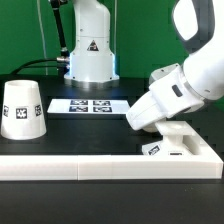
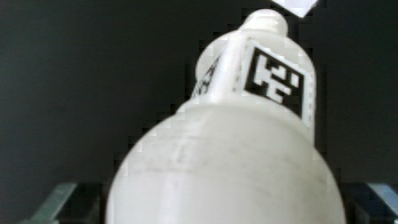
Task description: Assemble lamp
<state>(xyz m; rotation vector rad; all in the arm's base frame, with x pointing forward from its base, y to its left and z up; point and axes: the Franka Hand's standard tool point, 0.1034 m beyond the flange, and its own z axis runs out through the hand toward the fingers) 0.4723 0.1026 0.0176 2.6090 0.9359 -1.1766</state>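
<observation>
In the wrist view the white lamp bulb (image 2: pixel 231 150) fills the frame. Its round body lies between my fingers (image 2: pixel 64 200) and its narrow neck with a square tag (image 2: pixel 281 80) points away. My gripper (image 2: pixel 217 205) is closed on the bulb. In the exterior view my gripper (image 1: pixel 160 122) is low at the right, just behind the flat square base (image 1: pixel 178 140), and the hand hides the bulb. The cone shade (image 1: pixel 22 108) stands upright at the exterior view's left.
The long white border rail (image 1: pixel 80 165) runs along the front. The marker board (image 1: pixel 90 104) lies mid-table. The large white robot pedestal (image 1: pixel 90 45) stands at the back.
</observation>
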